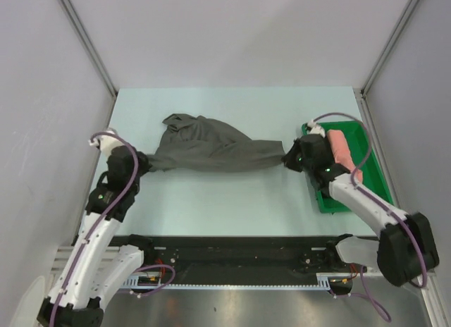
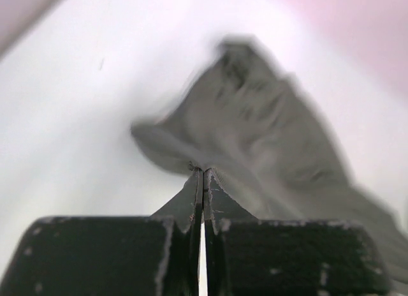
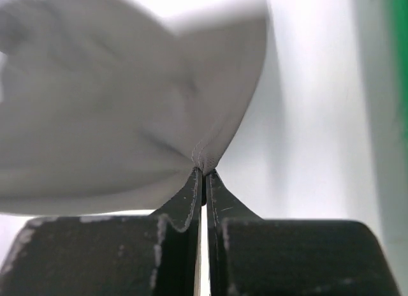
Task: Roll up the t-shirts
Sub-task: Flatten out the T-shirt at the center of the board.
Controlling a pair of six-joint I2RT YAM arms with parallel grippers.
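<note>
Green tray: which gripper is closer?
Right. The right gripper sits just beside the green tray's left edge, shut on the grey t-shirt; the left gripper holds the shirt's other end, across the table.

1. A table (image 1: 232,207) with a pale, mint-tinted top fills the middle of the enclosure; its surface is matte and plain.
2. Grey-white panels close it in on three sides: a back wall (image 1: 239,31), a left wall (image 1: 35,130) and a right wall (image 1: 423,130).
3. Slim metal posts (image 1: 86,41) run up the two far corners where the panels meet.
4. A black rail (image 1: 232,253) lines the table's near edge, with a brushed metal sheet (image 1: 246,306) just in front of it.
5. The light is soft and even, casting only faint shadows.
</note>
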